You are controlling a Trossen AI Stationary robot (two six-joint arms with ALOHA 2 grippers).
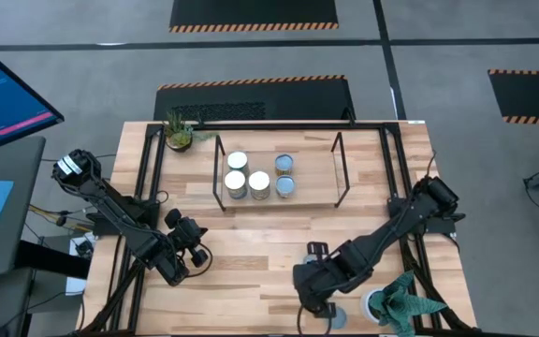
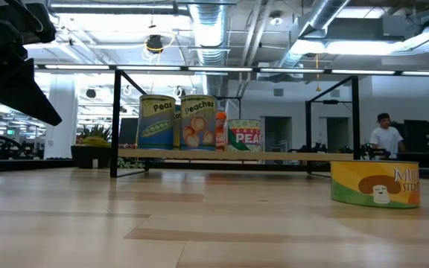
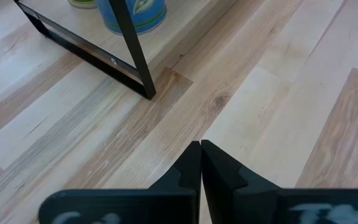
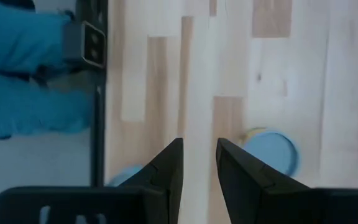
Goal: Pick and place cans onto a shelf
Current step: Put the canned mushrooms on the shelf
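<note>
The shelf [image 1: 279, 168], black rods with a light wood board, stands at the far middle of the table. Several cans stand on its board, among them a white-topped can [image 1: 259, 183] and a silvery-blue-topped can [image 1: 286, 186]; the low view shows a Peas can [image 2: 157, 122] and a Peaches can [image 2: 197, 122]. A short yellow mushroom can [image 2: 375, 184] stands on the table by the near edge [image 1: 333, 316]. My right gripper [image 1: 317, 305] hovers beside it, open with a narrow gap [image 4: 199, 146], empty. My left gripper [image 1: 196, 238] is shut and empty [image 3: 201, 146], near the shelf's left front leg [image 3: 140, 62].
A potted plant [image 1: 181, 131] stands at the far left corner and another [image 1: 396, 301] at the near right corner, close to my right arm. A black frame [image 1: 148, 187] edges the table. Bare wood lies between the shelf and the near edge, except for two cans by my right gripper.
</note>
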